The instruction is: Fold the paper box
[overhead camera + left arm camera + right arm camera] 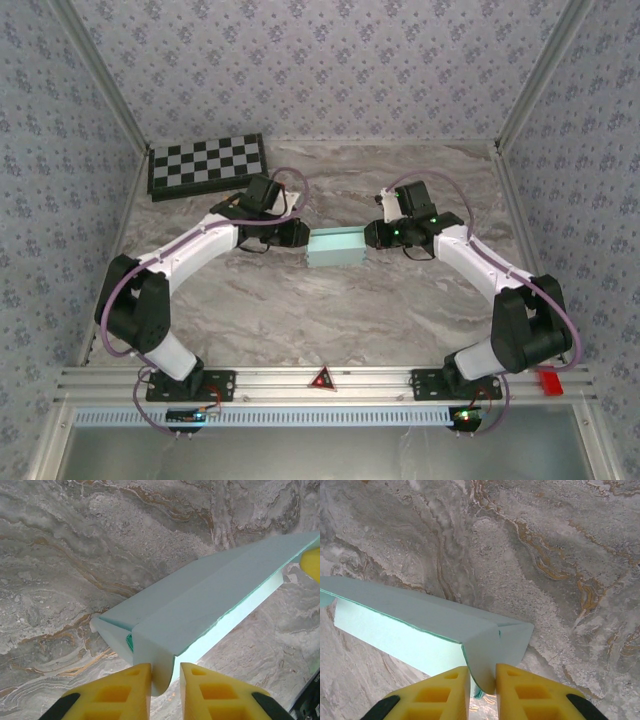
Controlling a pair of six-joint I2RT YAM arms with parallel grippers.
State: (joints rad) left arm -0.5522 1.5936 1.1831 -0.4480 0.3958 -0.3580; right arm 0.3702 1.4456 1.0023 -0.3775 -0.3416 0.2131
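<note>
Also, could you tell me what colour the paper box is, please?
The paper box is pale light blue, clearest in the left wrist view.

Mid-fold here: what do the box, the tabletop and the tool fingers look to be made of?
Paper box: thin matte pale-blue card, probably; it holds sharp creases and light glows through one panel.
Table: marble-look grey-brown veining, smooth; possibly a printed laminate.
Left tool fingers: yellow, matte, with moulded recesses; plastic or foam-like rubber, cannot tell.
</note>
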